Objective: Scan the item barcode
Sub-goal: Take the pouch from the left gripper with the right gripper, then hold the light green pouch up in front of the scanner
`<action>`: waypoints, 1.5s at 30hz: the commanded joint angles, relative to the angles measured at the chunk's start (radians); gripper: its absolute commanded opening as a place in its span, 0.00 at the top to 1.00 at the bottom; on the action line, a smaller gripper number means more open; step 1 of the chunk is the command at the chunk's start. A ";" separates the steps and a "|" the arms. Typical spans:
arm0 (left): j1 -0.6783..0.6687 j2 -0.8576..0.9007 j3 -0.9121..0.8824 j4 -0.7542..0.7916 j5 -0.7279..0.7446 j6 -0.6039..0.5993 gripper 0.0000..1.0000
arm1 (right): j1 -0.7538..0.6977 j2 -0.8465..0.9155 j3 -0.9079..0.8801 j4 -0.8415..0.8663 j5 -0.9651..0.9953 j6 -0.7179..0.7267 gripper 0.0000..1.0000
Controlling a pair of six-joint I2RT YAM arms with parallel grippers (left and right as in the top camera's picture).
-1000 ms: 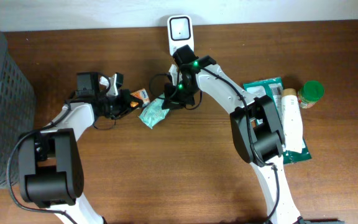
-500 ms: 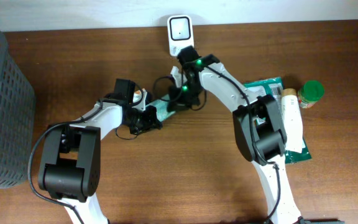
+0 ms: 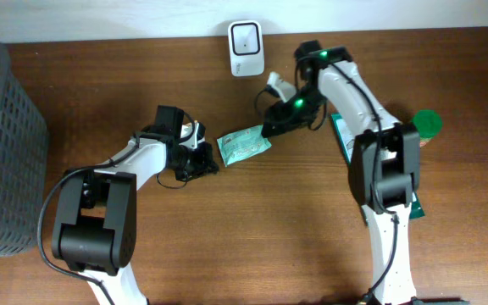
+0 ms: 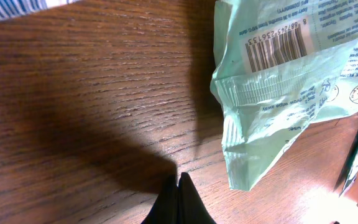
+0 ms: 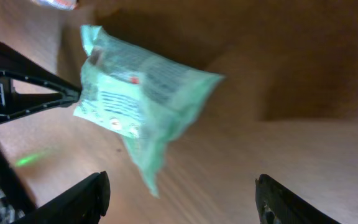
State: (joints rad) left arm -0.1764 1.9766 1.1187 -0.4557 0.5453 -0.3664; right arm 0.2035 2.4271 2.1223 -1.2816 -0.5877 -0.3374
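**A:** Two hands showing. L hand [image 3: 203,161] doing what?

**B:** It's sitting pinched shut w/ nothing in it, tips just beside the green pouch [image 3: 244,144], left edge.

**A:** Pouch itself?

**B:** It's lying flat on the table [image 3: 252,220] btwn both hands, barcode [image 4: 277,50] facing up. It's resting well apart from the white scanner [image 3: 246,38] at the far edge.

**A:** R side?

**B:** R hand [image 3: 276,123] is hanging near the pouch's right end, fingers spread wide, gripping nothing.
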 commanded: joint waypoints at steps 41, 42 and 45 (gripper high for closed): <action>0.021 -0.040 0.073 -0.114 -0.173 0.121 1.00 | -0.243 -0.423 0.015 -0.048 -0.304 -0.056 0.96; 0.029 -0.071 0.097 -0.147 -0.198 0.135 1.00 | -0.253 -0.425 0.015 -0.063 -0.313 -0.061 0.96; 0.084 -0.208 0.171 -0.230 -0.259 0.160 0.94 | -0.272 -0.426 0.015 -0.107 -0.433 -0.127 0.96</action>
State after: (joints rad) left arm -0.1398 1.9129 1.2133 -0.6598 0.3733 -0.2596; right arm -0.0563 2.0171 2.1296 -1.3777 -0.9024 -0.4057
